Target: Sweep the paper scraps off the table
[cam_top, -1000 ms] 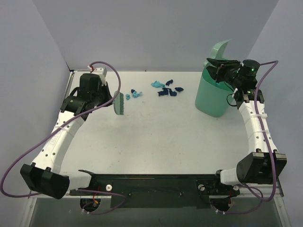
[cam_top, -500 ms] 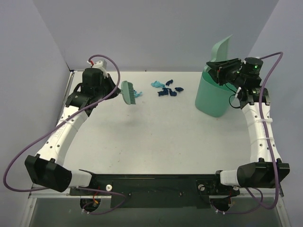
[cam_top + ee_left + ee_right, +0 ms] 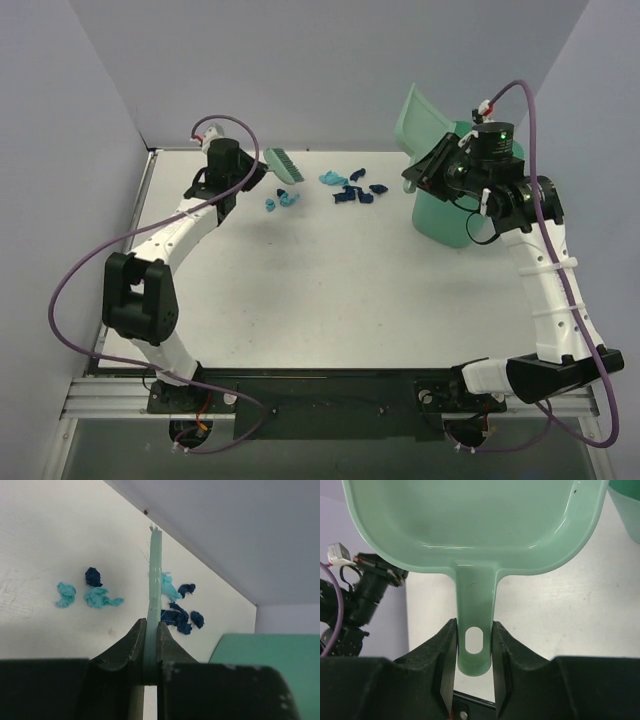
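Note:
The paper scraps [image 3: 352,191] lie at the far middle of the table [image 3: 330,300], dark navy and light teal, with a few teal bits [image 3: 283,199] a little to the left. My left gripper [image 3: 262,170] is shut on a green hand brush [image 3: 283,163], which hangs near the far edge just left of the scraps. In the left wrist view the brush [image 3: 155,570] stands edge-on in my left gripper [image 3: 152,626], with scraps [image 3: 96,594] on both sides of it. My right gripper [image 3: 474,626] is shut on the handle of a green dustpan [image 3: 475,525], which is raised and tilted [image 3: 420,122] right of the scraps.
A green bin [image 3: 447,218] stands at the far right under the right wrist; its wall [image 3: 270,652] also shows in the left wrist view. Grey walls close the table behind and on both sides. The left arm [image 3: 360,600] shows in the right wrist view.
The left arm has swung the brush from the left side to the far edge beside the scraps. The right arm has carried the dustpan left, away from the bin's top, and turned it.

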